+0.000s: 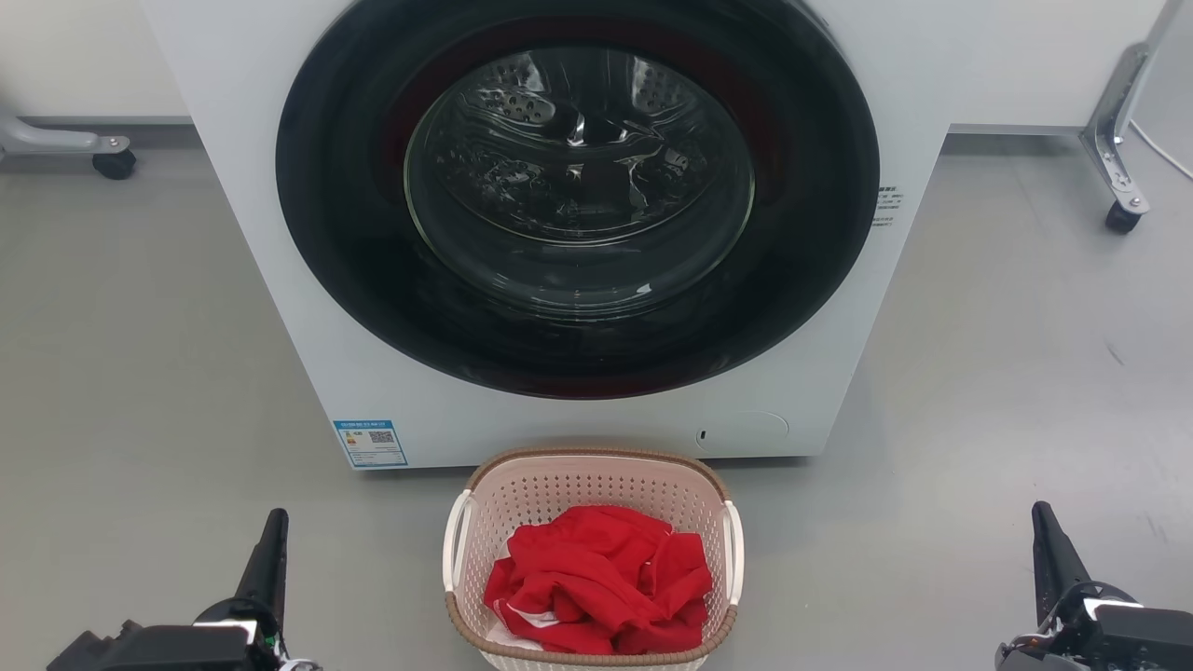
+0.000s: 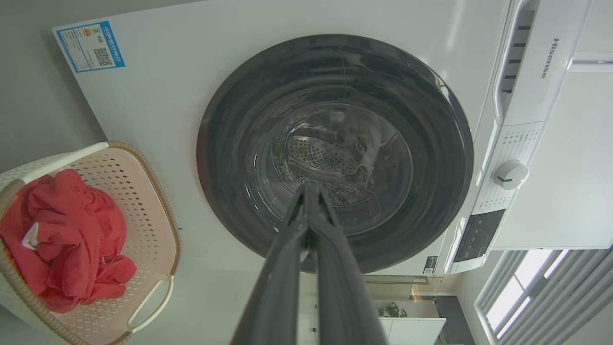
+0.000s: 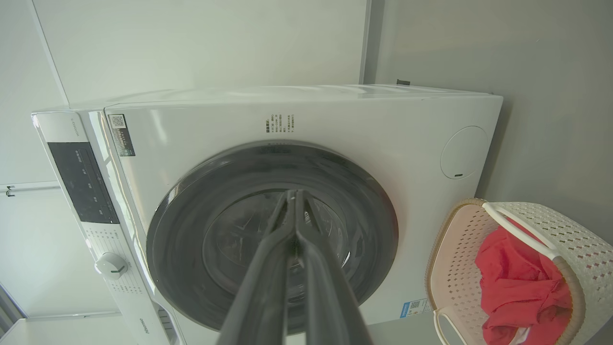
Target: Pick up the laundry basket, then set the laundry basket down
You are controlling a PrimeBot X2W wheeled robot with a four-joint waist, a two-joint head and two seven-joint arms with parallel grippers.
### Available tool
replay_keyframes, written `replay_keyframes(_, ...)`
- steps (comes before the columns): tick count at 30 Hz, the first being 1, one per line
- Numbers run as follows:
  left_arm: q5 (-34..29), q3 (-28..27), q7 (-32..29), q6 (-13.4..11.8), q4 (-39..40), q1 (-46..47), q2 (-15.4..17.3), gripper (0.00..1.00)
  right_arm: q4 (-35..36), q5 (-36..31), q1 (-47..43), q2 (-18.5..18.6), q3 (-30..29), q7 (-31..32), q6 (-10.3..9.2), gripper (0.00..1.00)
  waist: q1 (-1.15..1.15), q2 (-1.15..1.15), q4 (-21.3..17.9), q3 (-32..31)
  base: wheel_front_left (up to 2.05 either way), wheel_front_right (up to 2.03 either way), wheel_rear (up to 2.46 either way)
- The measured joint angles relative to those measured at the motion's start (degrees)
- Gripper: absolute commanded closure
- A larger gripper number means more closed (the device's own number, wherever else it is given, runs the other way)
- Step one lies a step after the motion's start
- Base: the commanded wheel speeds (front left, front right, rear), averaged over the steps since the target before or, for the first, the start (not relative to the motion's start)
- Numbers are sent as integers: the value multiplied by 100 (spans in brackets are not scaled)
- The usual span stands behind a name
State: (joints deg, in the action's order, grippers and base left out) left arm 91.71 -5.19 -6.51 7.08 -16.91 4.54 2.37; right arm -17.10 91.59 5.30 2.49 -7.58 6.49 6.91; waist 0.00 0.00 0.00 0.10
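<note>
**A:** Where is the laundry basket?

**B:** The laundry basket (image 1: 559,486) stands upright on the grey floor (image 1: 140,373), at the foot of the white washing machine (image 1: 280,308) and below its round dark door (image 1: 578,186). Its back rim sits close to the machine's front. I cannot tell whether the two touch.

**A:** What does it hold?

**B:** It holds a heap of red clothes (image 1: 596,578), piled toward the near side, with a scrap of white at the heap's lower left. The far inner wall is pale pink and full of small holes. The rim is brown with a woven look, and a white handle (image 1: 454,540) runs down each side.

**A:** And the fingers?

**B:** The left fingers (image 1: 266,568) rise at the lower left of the head view and the right fingers (image 1: 1053,559) at the lower right. The basket is between them, well apart from both. In each wrist view the pair is clenched tip against tip, gripping nothing, and points toward the door.

**A:** Anything else nearby?

**B:** A blue label (image 1: 370,443) sits at the lower left corner of the machine's front, just left of the basket. The left wrist view shows a white dial (image 2: 511,174) on the control panel. The basket lies at the lower left edge of that view, and at the lower right of the right wrist view.
</note>
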Motion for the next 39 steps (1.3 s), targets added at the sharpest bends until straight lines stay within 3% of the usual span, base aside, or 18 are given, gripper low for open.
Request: replay_keyframes(39,0,0,0,0,2,0,-1,100,3,1,0,-1,0,0,0,100,0,0,0,1,0,0,0)
